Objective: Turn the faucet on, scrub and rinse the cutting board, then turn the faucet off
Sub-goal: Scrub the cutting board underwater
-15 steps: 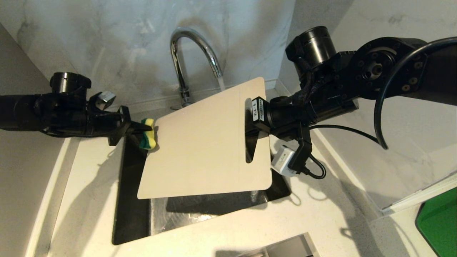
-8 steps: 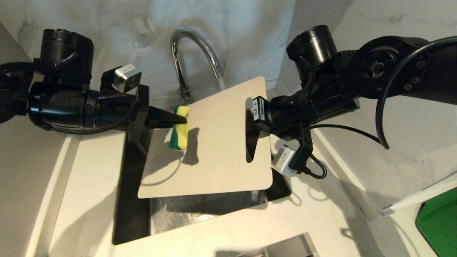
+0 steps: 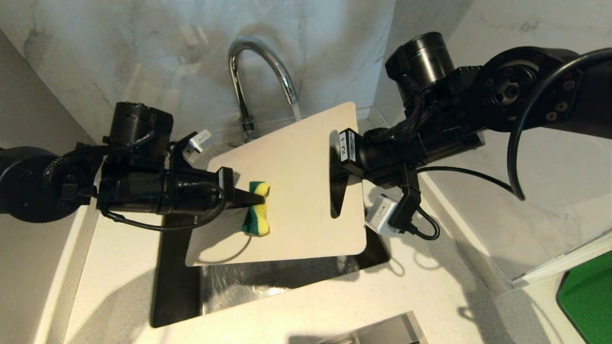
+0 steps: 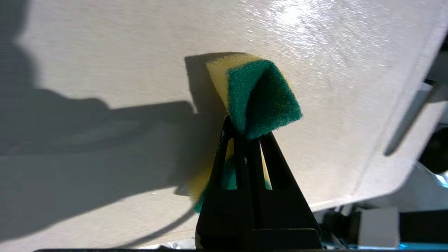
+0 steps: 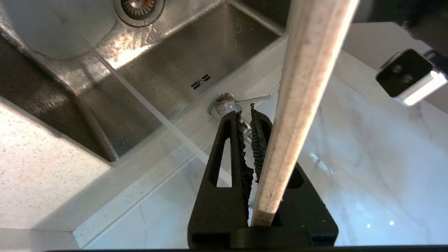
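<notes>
A: Left gripper (image 3: 253, 198): fingers pinched tight on a yellow-and-green sponge (image 3: 256, 209), which bulges out on both sides of the tips. In the left wrist view the green scouring face folds over the fingertips (image 4: 245, 140).

B: Contact with the board?

A: Sponge is pressed against the face of the cutting board (image 3: 291, 191), roughly mid-board, directly ahead of the left fingertips. A thin curved shadow sits on the board just below the sponge.

B: Right gripper?

A: Right gripper (image 3: 334, 179) is clamped on the cutting board at its slot-handle edge, opposite the left gripper across the board. The right wrist view shows the board edge-on between the fingers (image 5: 227, 164), one finger behind it. Board is held tilted, raised above the sink (image 3: 177, 267), far corner highest.

B: Faucet?

A: Faucet (image 3: 258, 71) stands beyond the board from both grippers, spout arching toward the board's far corner. Water runs from it behind the board into the sink; the stream also shows in the right wrist view. Lever (image 5: 253, 99) juts sideways at the faucet base.

B: Surroundings?

A: Pale speckled countertop (image 3: 311, 315) around the sink; something bright green (image 3: 585, 296) lies flat well to the right of the right gripper.
</notes>
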### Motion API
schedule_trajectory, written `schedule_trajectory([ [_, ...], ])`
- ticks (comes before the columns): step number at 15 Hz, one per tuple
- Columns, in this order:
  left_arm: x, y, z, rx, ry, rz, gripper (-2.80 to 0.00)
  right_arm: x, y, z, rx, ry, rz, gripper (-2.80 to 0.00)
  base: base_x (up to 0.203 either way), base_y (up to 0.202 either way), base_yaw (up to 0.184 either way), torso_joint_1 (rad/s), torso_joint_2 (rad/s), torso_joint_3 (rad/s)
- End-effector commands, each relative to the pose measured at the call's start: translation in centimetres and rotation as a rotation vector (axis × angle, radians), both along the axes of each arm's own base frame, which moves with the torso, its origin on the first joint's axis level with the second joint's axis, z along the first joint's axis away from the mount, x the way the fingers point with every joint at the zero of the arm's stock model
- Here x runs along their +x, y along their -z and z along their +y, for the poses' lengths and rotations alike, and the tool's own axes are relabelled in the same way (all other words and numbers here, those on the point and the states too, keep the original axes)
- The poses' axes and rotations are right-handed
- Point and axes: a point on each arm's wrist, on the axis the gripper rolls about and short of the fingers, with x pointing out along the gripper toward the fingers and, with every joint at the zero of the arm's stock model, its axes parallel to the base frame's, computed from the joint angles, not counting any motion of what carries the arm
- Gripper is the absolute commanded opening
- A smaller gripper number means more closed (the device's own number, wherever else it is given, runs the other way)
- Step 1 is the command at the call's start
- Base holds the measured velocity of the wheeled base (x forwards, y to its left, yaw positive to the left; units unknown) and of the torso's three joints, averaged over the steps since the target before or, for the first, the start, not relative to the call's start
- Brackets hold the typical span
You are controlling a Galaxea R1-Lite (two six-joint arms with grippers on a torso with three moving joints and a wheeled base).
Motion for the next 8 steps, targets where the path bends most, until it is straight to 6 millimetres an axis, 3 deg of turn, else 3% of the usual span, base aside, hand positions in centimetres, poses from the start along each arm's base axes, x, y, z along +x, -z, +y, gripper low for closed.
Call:
schedule_trajectory([
  [1,1.2,1.9,0.8,0.032,-0.027,0.018,-2.80,0.0,0.1,0.0,-0.008,-0.011,-0.006,-2.80,0.000,0.000,0.000,0.000,0.00,0.000],
  [5,2.4,3.4,2.9,0.062,-0.082,0.048,-2.80,-0.1,0.0,0.0,-0.007,-0.011,-0.007,-2.80,0.000,0.000,0.000,0.000,0.00,0.000],
  [8,3.6,5.2,5.6,0.109,-0.138,0.068,-2.80,-0.2,0.1,-0.1,-0.009,-0.010,-0.003,-2.80,0.000,0.000,0.000,0.000,0.00,0.000],
])
